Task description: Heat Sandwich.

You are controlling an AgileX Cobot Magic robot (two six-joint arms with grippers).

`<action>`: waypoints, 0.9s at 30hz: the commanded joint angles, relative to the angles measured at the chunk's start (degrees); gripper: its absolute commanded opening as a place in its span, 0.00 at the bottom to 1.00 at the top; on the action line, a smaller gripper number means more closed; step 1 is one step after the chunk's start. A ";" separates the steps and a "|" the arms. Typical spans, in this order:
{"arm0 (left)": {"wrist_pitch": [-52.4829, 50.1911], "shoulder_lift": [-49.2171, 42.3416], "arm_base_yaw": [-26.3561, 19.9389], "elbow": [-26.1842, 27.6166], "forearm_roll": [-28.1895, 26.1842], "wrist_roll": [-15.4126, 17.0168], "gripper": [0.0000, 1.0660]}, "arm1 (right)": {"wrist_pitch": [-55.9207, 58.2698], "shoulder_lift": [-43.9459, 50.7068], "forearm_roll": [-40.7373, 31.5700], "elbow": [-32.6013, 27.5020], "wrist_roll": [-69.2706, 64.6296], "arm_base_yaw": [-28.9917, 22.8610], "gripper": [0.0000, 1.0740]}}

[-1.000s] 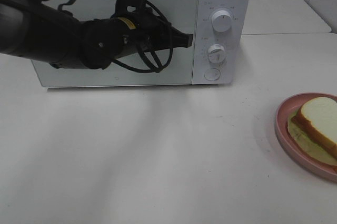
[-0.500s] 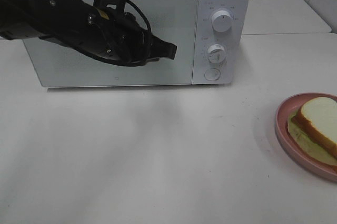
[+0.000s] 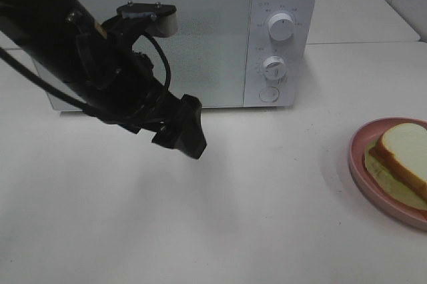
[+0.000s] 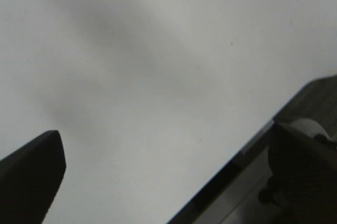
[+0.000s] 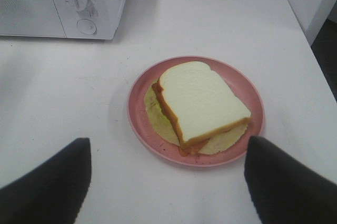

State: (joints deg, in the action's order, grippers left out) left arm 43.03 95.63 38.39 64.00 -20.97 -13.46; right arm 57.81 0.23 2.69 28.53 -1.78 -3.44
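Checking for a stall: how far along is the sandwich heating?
Nothing looks done: the microwave door is shut and the sandwich sits on the pink plate. In hand: the left gripper hangs over bare table, jaws open; the right gripper faces the plate, open and empty. Left: open door, load, heat.

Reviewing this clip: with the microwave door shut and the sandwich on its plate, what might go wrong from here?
1. The white microwave has its door shut while the left gripper points at the table, away from it; the door must be opened first.
2. The white-bread sandwich overhangs loose filling on the round pink plate; the open right gripper might squash it or shed filling.
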 commanded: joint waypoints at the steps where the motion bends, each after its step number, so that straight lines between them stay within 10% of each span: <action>1: 8.31 -1.32 -2.69 -0.11 1.03 2.86 0.92 | -0.86 1.55 -0.11 0.06 -0.11 0.57 0.70; 27: 25.21 -17.70 -33.98 -0.11 6.47 4.41 0.92 | -0.86 1.55 -0.11 0.06 -0.17 0.57 0.70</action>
State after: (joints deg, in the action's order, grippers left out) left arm 66.86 78.84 5.84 64.00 -15.01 -9.34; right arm 57.81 0.23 2.69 28.53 -1.78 -3.44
